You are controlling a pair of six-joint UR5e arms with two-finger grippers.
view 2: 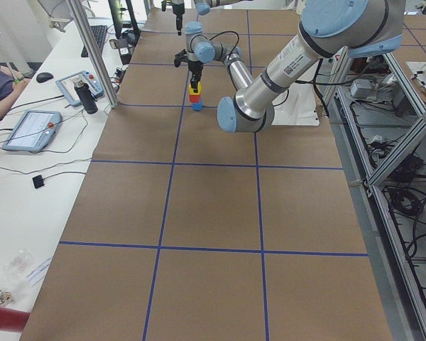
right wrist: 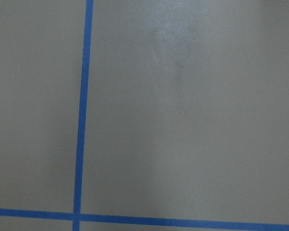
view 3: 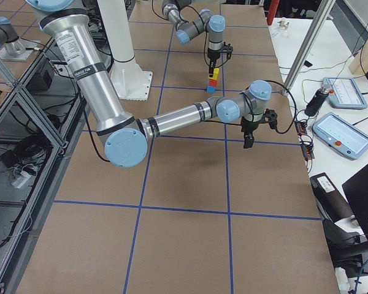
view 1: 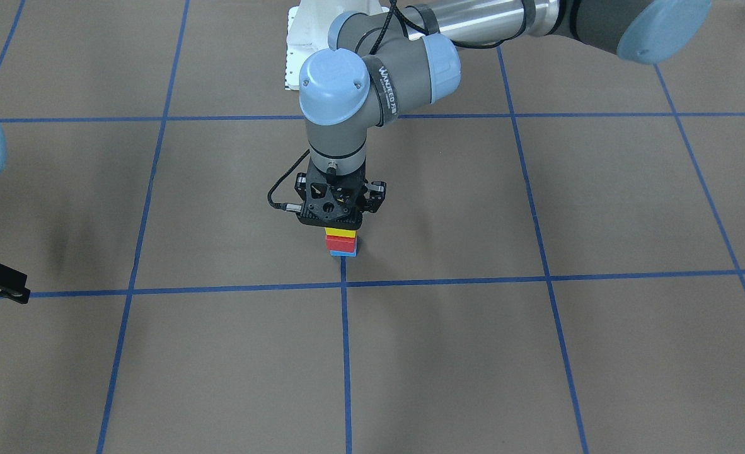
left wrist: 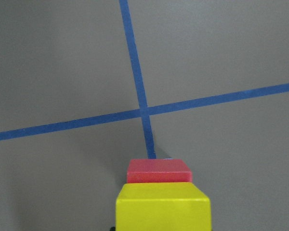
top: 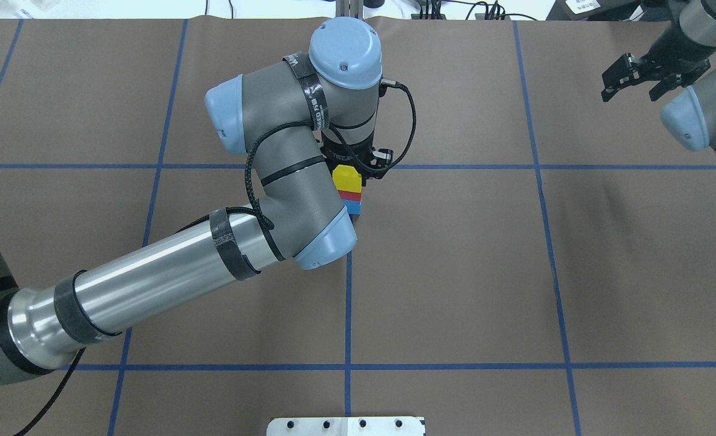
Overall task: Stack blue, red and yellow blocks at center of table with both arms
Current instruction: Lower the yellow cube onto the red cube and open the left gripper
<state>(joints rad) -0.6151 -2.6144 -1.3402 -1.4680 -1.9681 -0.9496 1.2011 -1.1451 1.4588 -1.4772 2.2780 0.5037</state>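
Stack: three blocks stand in one upright column on the table (view 1: 536,353), just on the robot's side of a blue tape crossing (view 1: 345,282) near the middle.
Order: blue block (view 1: 343,253) at the bottom, red block (view 1: 341,244) on it, yellow block (view 1: 341,233) on top.
Left gripper (view 1: 336,217): points straight down, directly over the column and right at the yellow block. It still grips the block.
Right gripper (top: 632,88): well apart from the column, out over the table's right half. It hangs above bare paper with its jaws spread and nothing between them.
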